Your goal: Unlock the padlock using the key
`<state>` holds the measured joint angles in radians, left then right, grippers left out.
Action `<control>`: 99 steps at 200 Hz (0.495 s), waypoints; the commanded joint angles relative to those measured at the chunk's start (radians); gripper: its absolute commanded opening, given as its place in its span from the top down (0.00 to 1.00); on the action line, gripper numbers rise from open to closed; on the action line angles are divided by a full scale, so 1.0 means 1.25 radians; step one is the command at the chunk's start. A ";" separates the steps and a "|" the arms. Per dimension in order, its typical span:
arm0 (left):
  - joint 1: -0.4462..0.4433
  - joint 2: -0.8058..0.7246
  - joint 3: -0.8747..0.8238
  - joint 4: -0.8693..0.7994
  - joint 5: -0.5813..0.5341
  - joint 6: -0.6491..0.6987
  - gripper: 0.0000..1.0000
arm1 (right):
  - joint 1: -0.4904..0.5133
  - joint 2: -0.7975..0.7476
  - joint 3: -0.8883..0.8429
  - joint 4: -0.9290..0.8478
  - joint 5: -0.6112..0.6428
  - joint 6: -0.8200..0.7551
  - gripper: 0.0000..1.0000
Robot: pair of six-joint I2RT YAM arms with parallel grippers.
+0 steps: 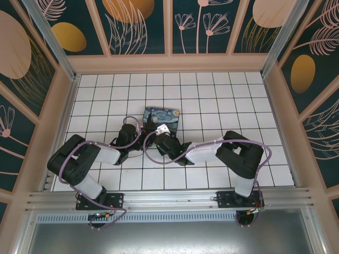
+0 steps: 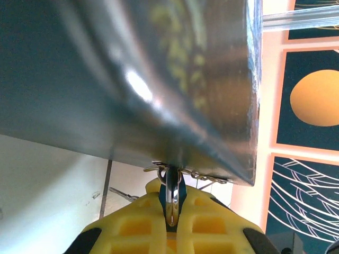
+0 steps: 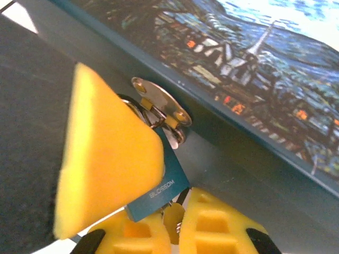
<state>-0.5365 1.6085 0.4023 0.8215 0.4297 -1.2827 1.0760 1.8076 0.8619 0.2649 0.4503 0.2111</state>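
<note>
The bluish padlock (image 3: 160, 189), marked BLOSSOM, hangs by its silvery shackle from a metal hasp (image 3: 159, 101) on the side of the painted box (image 3: 254, 58). My left gripper (image 2: 172, 212) is shut on the padlock (image 2: 172, 197), its blue edges and shackle showing between the yellow pads; one of those pads (image 3: 106, 159) covers half the lock in the right wrist view. Just below the lock's underside, my right gripper (image 3: 174, 226) is shut on the key (image 3: 172, 216), whose flat bow sits between the fingers and whose tip meets the keyhole end. From above, both grippers (image 1: 142, 136) (image 1: 158, 137) meet at the box's near side.
The box (image 1: 161, 117) with the blue-yellow swirly painting lies mid-floor on white tiles (image 1: 222, 100). A thin spare key (image 2: 121, 194) and a short chain (image 2: 209, 177) hang beside the lock. Patterned walls (image 1: 169, 26) enclose the floor; a metal rail (image 1: 169, 198) runs along the near edge.
</note>
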 commanded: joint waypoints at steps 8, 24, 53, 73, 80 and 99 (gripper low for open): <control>-0.006 0.002 -0.020 0.015 0.043 0.017 1.00 | -0.064 -0.039 0.009 0.030 -0.095 0.022 1.00; -0.005 0.001 -0.022 0.015 0.043 0.017 1.00 | -0.108 -0.068 -0.018 0.062 -0.238 0.055 1.00; -0.006 -0.001 -0.020 0.009 0.036 0.023 1.00 | -0.140 -0.095 -0.045 0.097 -0.363 0.091 0.73; -0.006 0.002 -0.017 0.009 0.033 0.026 1.00 | -0.145 -0.116 -0.079 0.113 -0.374 0.135 0.43; -0.006 0.004 -0.016 0.009 0.033 0.029 1.00 | -0.148 -0.125 -0.097 0.128 -0.377 0.154 0.39; -0.006 0.003 -0.016 0.005 0.033 0.036 0.98 | -0.163 -0.140 -0.139 0.176 -0.383 0.210 0.36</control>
<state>-0.5362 1.6104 0.3954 0.8440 0.4240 -1.2713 0.9119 1.6836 0.7471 0.3649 -0.0132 0.3588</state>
